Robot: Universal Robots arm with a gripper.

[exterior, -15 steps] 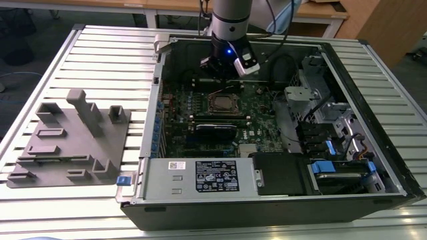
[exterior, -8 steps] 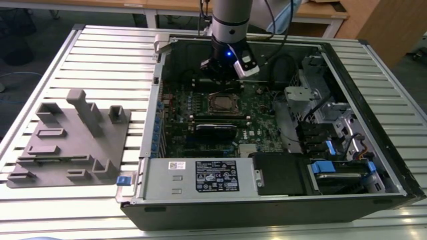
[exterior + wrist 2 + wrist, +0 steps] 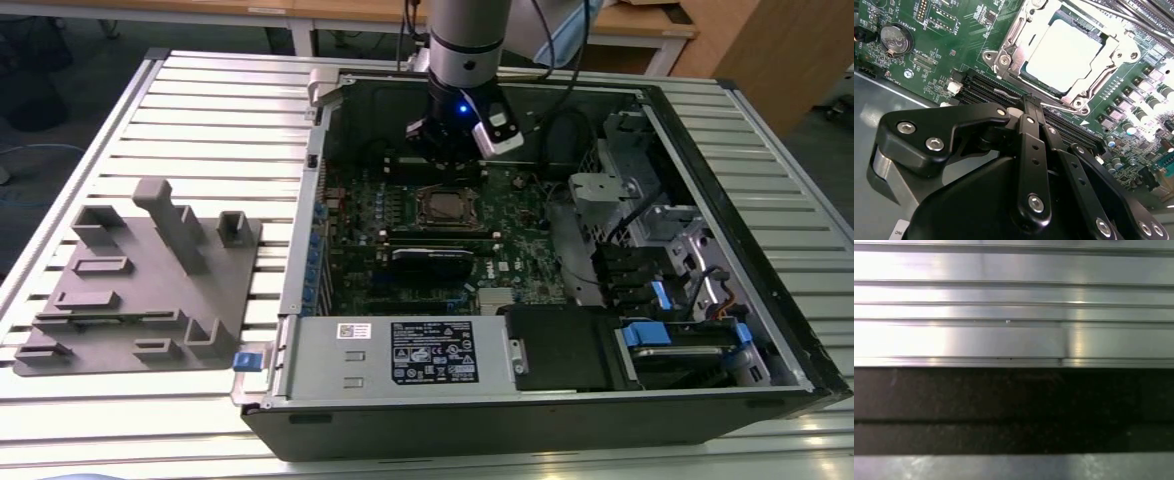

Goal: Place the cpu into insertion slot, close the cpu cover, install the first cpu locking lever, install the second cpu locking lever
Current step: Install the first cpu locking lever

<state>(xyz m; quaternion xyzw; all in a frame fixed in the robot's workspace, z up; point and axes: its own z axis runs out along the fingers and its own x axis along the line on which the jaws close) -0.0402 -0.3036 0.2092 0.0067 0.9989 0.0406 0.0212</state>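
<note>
The claw (image 3: 1028, 107), clenched empty into one narrow tip as if for pushing, is hanging near the cpu (image 3: 1064, 55), which is sitting flat under the lowered cpu cover (image 3: 1114, 50).

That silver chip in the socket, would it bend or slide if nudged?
The cpu looks flat and metal-topped, so probably stiff. The cpu cover frames its edges, so a nudge likely won't shift it. Its smooth top may be slippery.
</note>
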